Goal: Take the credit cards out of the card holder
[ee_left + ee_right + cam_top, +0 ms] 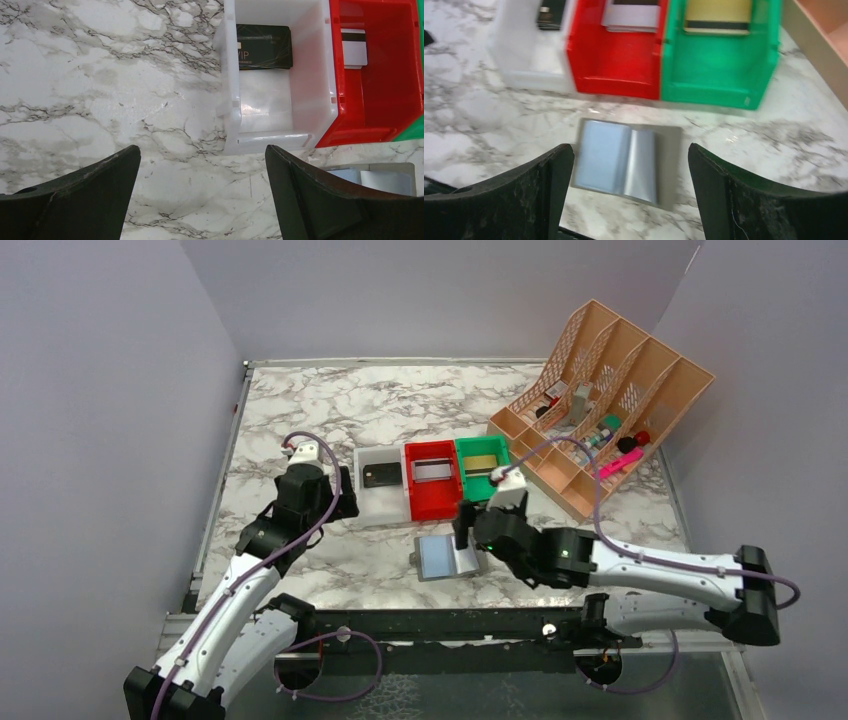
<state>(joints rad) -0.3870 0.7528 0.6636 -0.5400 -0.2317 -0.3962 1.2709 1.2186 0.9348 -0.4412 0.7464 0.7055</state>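
Right wrist view: card holder (pixel 624 162) lies open just before the red bin (pixel 616 82), fold pointing toward it, straight beneath the right gripper (pixel 630 150), the nearer one, jaws wide and empty.

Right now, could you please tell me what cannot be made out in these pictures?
Holder: the right wrist view is blurred, so whether its pockets hold a card cannot be told.
Holder, left wrist view: mostly hidden behind the gripper's right finger.
Gold card and white card: cut off by the top edge, right wrist view.
Rack contents: too small, top view.
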